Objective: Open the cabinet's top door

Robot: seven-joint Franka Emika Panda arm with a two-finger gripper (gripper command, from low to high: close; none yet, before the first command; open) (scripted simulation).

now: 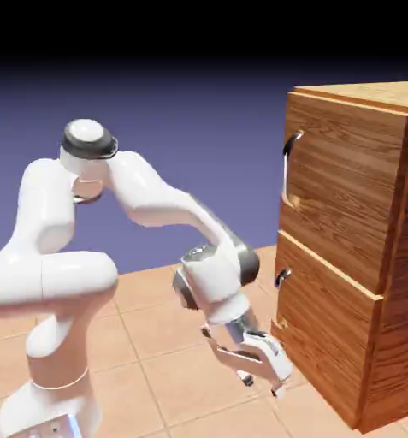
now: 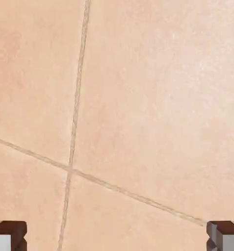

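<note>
The cabinet (image 1: pixel 361 257) of orange-brown wood grain stands at the exterior view's right. Its top door (image 1: pixel 344 184) is the upper panel and looks closed, with a long curved silver handle (image 1: pixel 287 167) down its left edge. My gripper (image 1: pixel 263 385) hangs low near the floor, in front of the lower panel and well below that handle. It points down at the tiles. In the hand view the two fingertips (image 2: pixel 8 236) stand far apart at the bottom corners, open, with only tiled floor between them.
The lower panel (image 1: pixel 327 329) carries a small short metal handle (image 1: pixel 280 277) just above and to the right of my hand. The tan tiled floor (image 2: pixel 138 98) with grout lines fills the hand view. My white arm (image 1: pixel 156 205) arches from the lower left.
</note>
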